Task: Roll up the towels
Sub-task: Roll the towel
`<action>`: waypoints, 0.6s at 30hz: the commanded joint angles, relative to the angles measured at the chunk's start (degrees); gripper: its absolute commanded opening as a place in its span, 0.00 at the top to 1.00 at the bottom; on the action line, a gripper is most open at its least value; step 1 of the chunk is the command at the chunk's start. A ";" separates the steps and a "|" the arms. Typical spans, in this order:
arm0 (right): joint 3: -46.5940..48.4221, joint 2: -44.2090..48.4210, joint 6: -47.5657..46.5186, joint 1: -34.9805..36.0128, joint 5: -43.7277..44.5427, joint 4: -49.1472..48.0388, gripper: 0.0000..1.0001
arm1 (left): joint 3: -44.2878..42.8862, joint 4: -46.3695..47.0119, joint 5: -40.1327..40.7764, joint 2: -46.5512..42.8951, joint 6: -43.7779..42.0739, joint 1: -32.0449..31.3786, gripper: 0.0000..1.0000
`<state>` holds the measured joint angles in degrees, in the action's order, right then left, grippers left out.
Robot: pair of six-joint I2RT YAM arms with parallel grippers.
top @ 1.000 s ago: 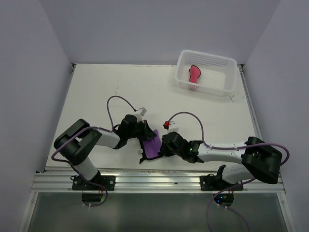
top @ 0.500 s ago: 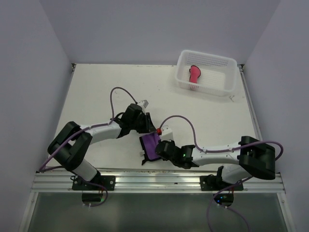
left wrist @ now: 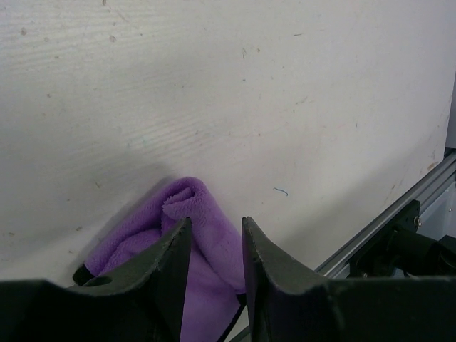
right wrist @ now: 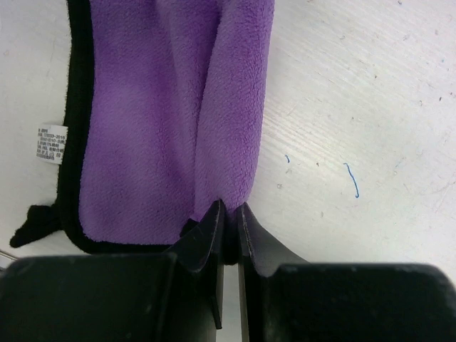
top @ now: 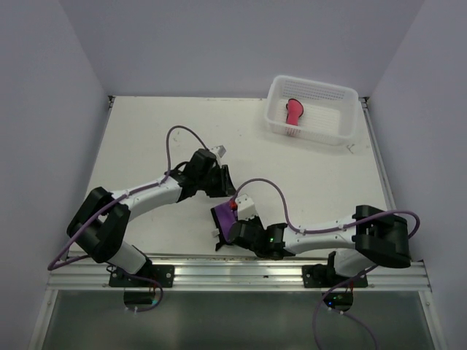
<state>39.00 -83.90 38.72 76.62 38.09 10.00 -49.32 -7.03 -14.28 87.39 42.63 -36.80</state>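
Observation:
A purple towel with black trim lies near the table's front edge, its right side folded over into a thick ridge. My right gripper is shut on the near end of that ridge; from above it sits at the towel's near side. My left gripper stands open just above the towel's far rolled end, not holding it; in the top view it is a little beyond the towel. A pink-red towel lies rolled in the white basket.
The basket stands at the table's far right. The metal rail of the front edge runs just in front of the purple towel. A white label and black trim mark the towel's left side. Purple cables arch over both arms.
My left gripper has opened, let go of the purple towel and drawn back from it. The right arm has slid left along the front edge, still pinching the towel.

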 commanded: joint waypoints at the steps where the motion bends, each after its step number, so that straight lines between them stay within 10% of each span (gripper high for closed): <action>1: 3.44 -1.44 -0.84 2.56 5.68 3.00 1.00 | -2.71 -3.42 -0.84 -0.56 0.26 -1.17 0.62; 18: 4.50 -4.61 3.02 4.06 5.42 5.29 1.00 | 15.48 -1.85 19.37 -26.83 5.54 -4.25 0.72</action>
<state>42.54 -88.07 39.42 80.62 42.52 14.04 -34.24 -11.38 -1.48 64.93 47.16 -41.41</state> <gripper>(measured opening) 0.109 0.321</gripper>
